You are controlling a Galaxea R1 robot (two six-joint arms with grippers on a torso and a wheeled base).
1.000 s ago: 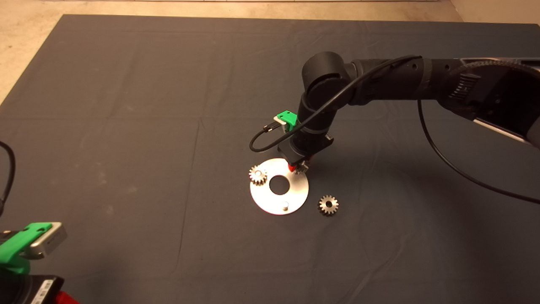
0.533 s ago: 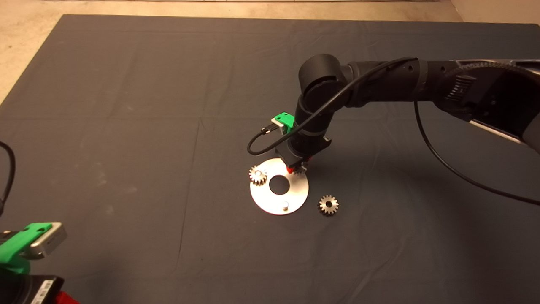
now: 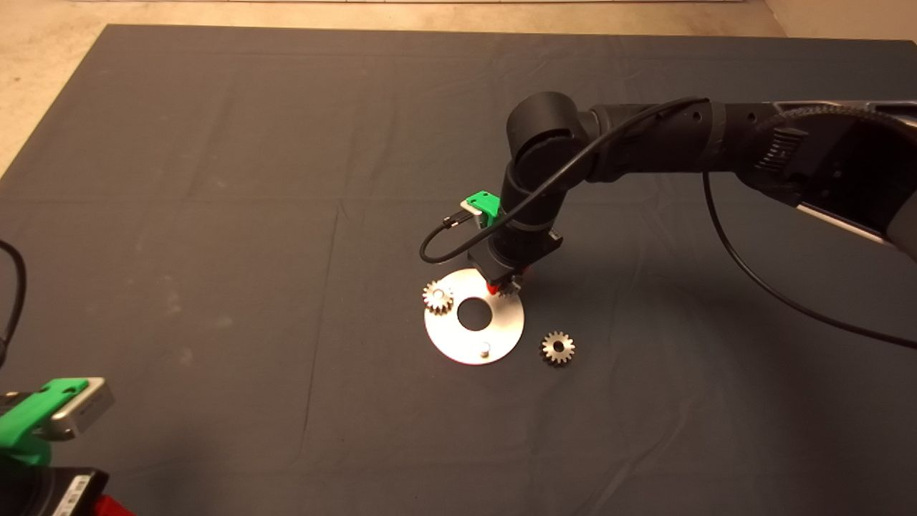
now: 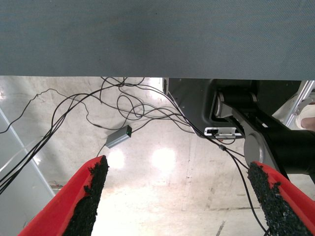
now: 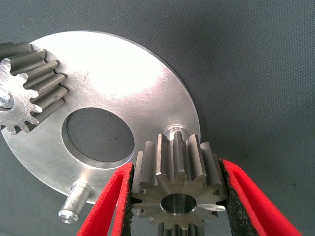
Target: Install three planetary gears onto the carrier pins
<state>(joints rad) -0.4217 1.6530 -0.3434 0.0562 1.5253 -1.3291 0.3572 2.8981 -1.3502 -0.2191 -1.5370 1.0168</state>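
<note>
The left hand (image 3: 43,423) sits parked at the table's near left corner; its wrist view shows the fingers (image 4: 88,196) spread wide with nothing between them, and beyond them a floor with cables (image 4: 123,105).

Further in, a loose gear (image 3: 557,348) lies flat on the mat (image 3: 215,215), just beside the disc (image 3: 451,340) on its right and not touching it; the nearest pin (image 3: 485,350) stands bare at the disc's near edge; a second gear (image 3: 438,296) sits on the pin at the disc's left rim, its peg tip showing through the bore in the right wrist view.

At the disc's far right edge the right hand (image 3: 503,288) points down from an arm (image 3: 645,143) reaching in from the right; it is clenched on the third gear (image 5: 179,196), a pad pressed to the teeth on each side; the gear hangs just above the third pin (image 5: 175,132), whose foot shows beyond its teeth; whether bore and pin are truly in line is hard to judge from here, but the gear seems not yet threaded on.
</note>
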